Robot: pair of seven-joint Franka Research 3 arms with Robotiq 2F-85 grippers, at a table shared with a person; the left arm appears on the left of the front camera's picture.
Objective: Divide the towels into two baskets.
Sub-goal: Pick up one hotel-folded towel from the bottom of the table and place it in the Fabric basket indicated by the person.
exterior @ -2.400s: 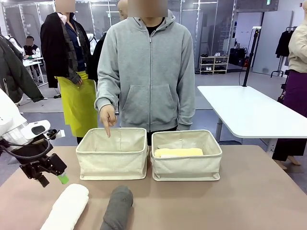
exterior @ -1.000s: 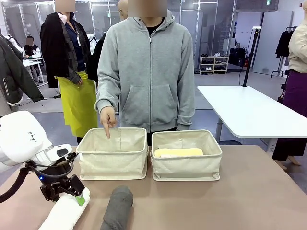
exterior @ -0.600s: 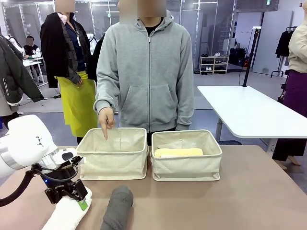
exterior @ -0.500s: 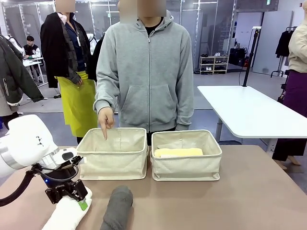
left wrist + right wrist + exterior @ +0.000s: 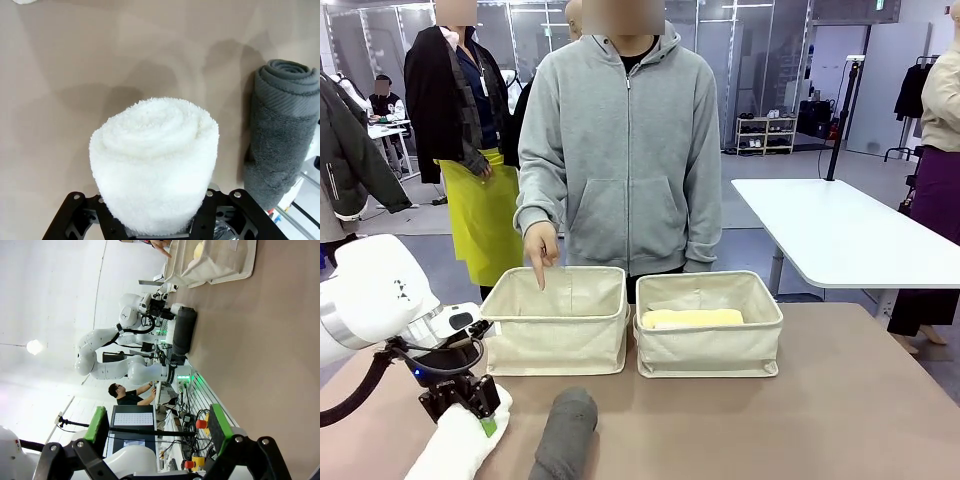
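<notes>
Brown counter [image 5: 840, 400] is carrying two cream baskets side by side towards its far edge, the right basket [image 5: 710, 350] holding a pale yellow towel [image 5: 692, 318], while a person's hand [image 5: 542, 248] is pointing down into the left basket [image 5: 555, 345]. Nearer the robot, the left gripper [image 5: 480, 415] is clamping one end of the white towel [image 5: 455, 450], which is lying just beside the dark grey towel [image 5: 563, 430]. Meanwhile the right gripper [image 5: 157, 425] is standing with its fingers spread wide, holding nothing.

White left arm [image 5: 375, 300], looped black cable [image 5: 358, 397], black, perhaps green-padded gripper [image 5: 478, 418].
</notes>
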